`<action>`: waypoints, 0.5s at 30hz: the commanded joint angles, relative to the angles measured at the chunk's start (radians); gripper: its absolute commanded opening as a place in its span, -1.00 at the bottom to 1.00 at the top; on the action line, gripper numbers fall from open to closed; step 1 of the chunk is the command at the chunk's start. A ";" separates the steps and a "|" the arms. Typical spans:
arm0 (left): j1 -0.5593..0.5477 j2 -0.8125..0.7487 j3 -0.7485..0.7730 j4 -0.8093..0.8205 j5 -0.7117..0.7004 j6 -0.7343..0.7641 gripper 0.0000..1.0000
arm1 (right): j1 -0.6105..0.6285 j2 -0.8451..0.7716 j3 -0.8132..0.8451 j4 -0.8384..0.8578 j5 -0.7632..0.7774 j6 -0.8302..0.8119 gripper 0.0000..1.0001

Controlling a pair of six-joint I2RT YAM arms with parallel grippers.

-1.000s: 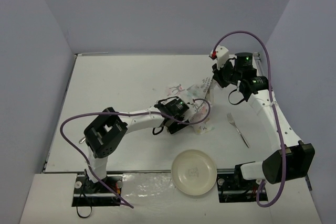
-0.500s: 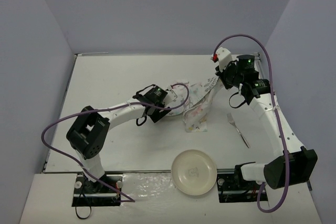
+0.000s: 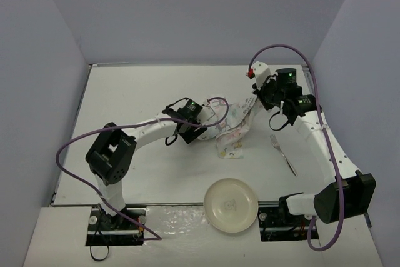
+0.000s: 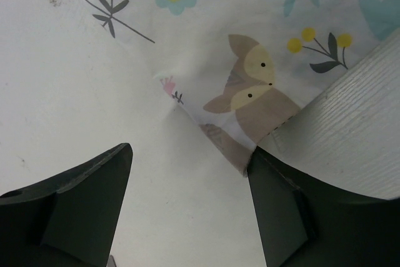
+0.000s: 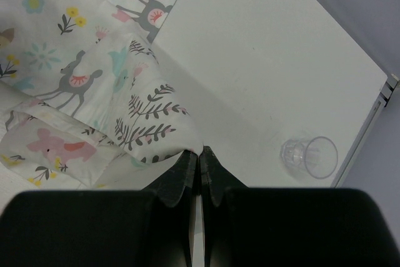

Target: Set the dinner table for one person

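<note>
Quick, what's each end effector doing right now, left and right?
Left end effector: open, gripping nothing, over the floral placemat.
Right end effector: closed, pinching the placemat's edge.

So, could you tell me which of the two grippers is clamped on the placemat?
The right gripper: it is pinched shut on an edge of the floral placemat. The left gripper is spread open over it, holding nothing.

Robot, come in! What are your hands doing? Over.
Left hand open over placemat. Right hand shut on its edge. Placemat crumpled on dinner table. Plate, fork clear of it.
</note>
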State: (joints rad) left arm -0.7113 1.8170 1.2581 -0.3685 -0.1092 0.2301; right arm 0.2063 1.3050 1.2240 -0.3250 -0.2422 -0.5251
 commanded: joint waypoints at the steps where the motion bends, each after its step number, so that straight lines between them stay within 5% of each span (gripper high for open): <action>1: -0.007 0.025 0.080 -0.022 0.049 -0.033 0.40 | 0.005 -0.005 0.014 0.036 0.012 0.002 -1.00; 6: -0.027 0.075 0.092 -0.020 0.058 -0.052 0.19 | 0.005 -0.009 0.005 0.037 0.018 -0.001 -1.00; 11: -0.038 0.120 0.108 -0.023 0.049 -0.065 -0.85 | 0.005 -0.014 -0.010 0.037 0.031 -0.015 -1.00; 15: -0.037 0.110 0.117 -0.027 0.023 -0.058 -1.00 | 0.004 -0.025 -0.024 0.037 0.036 -0.027 -1.00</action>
State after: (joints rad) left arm -0.7468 1.9524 1.3335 -0.3849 -0.0620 0.1799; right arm 0.2096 1.3052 1.2065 -0.3256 -0.2258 -0.5295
